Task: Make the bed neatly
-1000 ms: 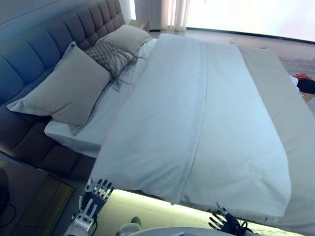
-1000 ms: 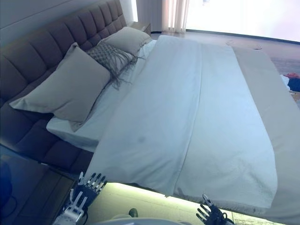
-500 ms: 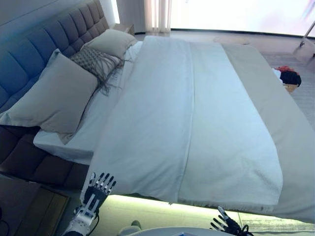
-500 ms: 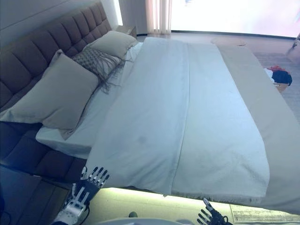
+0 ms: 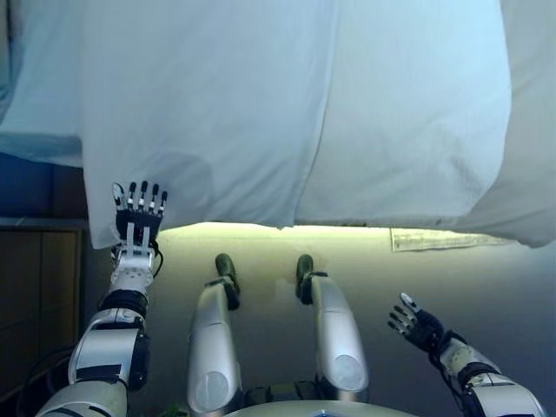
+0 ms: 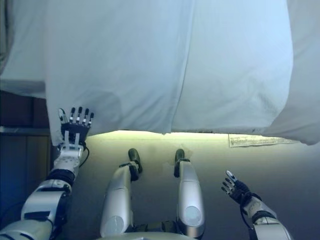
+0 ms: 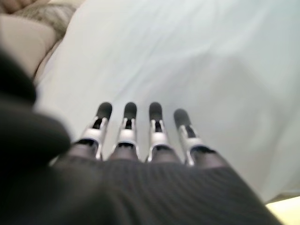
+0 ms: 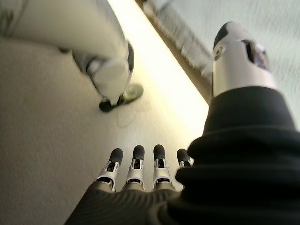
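- Pale blue-white cotton duvet (image 5: 287, 104): spread flat over the bed, side edge hanging over the near side; centre crease running away from the robot; low corner drooping near the left hand.
- View: now tipped steeply down onto the near bed edge and the floor; half a second ago took in the whole bed with headboard and pillows. Shift of the whole picture, so a camera move, not a move of the bedding.
- Left hand (image 5: 135, 217): raised in front of the hanging duvet corner, fingers (image 7: 130, 123) straight and slightly spread, holding nothing; lower and closer to the cloth than half a second ago; contact with the cloth not certain.
- Right hand (image 5: 419, 323): low over the floor, well apart from the bed edge, fingers (image 8: 135, 164) straight and relaxed, empty.
- Beige carpeted floor (image 5: 261, 261): lit by a glowing strip under the bed frame.
- Pale rug edge (image 5: 443, 239): on the floor under the duvet's right part.
- Judgement: duvet already laid out fairly evenly; likely step in hand is reaching for the near edge to straighten or tug it; drooping left corner looks the part needing attention.
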